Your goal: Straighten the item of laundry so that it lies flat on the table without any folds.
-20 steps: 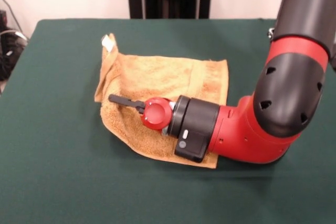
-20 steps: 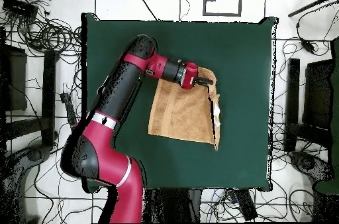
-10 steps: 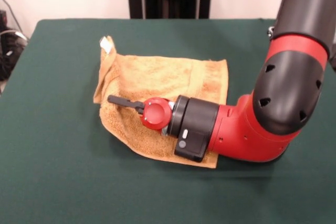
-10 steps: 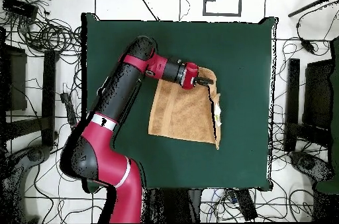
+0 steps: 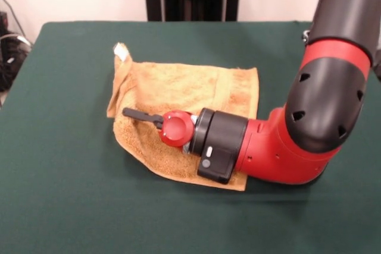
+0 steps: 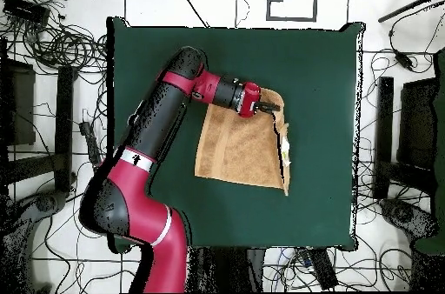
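While the towel (image 5: 178, 96) lies on the middle of the green worktop (image 5: 59, 194), one long side of it is doubled over into a narrow folded strip, and that strip is what the coming move turns on. In the front view the fold runs along the towel's left edge, from the small white tag (image 5: 122, 51) at the far corner down toward the near edge. The gripper (image 5: 134, 113) lies nearly level, low over the cloth, pointing straight at that folded edge, its dark tip reaching just onto the inner border of the strip near the end closest to the camera. The jaws are closed, but whether they have any cloth pinched, I cannot tell; only one thin dark bar shows.

From overhead the towel (image 6: 239, 147) has its long axis running toward and away from the robot's base, with the folded strip and tag (image 6: 285, 153) on the side away from the arm (image 6: 165, 116). The gripper (image 6: 269, 108) sits at the towel's far corner on that side. So the fold lies just ahead of the tip, and opening it would likely mean drawing the strip outward, away from the towel's body.
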You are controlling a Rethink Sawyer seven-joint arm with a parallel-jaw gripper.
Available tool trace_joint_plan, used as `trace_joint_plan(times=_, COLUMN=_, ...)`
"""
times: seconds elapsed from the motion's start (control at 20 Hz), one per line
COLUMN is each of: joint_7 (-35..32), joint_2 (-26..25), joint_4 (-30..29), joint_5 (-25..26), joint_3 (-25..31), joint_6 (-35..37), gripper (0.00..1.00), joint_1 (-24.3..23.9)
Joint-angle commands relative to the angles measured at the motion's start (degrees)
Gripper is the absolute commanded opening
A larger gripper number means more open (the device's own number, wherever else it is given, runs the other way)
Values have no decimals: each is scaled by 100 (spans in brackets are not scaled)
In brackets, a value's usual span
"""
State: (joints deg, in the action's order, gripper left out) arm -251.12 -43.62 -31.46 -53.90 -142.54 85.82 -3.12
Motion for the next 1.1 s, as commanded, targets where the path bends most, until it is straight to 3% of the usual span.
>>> trace_joint_plan(times=0.05, joint_7=-681, joint_2=-358, joint_4=1293, joint_5=-1117, joint_3=-193, joint_6=855, gripper=0, joint_1=-266)
trace_joint_plan(times=0.3, joint_7=-671, joint_2=-312, joint_4=1374, joint_5=-1442, joint_3=-438, joint_6=1279, gripper=0, joint_1=-386)
trace_joint_plan(times=0.55, joint_7=-360, joint_2=-435, joint_4=1097, joint_5=-1112, joint_3=-195, joint_6=486, gripper=0, joint_1=-187)
trace_joint_plan(times=0.95, joint_7=-218, joint_2=-524, joint_4=924, joint_5=-811, joint_3=-12, joint_6=-118, gripper=0, joint_1=-52)
trace_joint_plan(times=1.1, joint_7=199, joint_2=-580, joint_4=753, joint_5=-459, joint_3=393, joint_6=-794, gripper=0, joint_1=140)
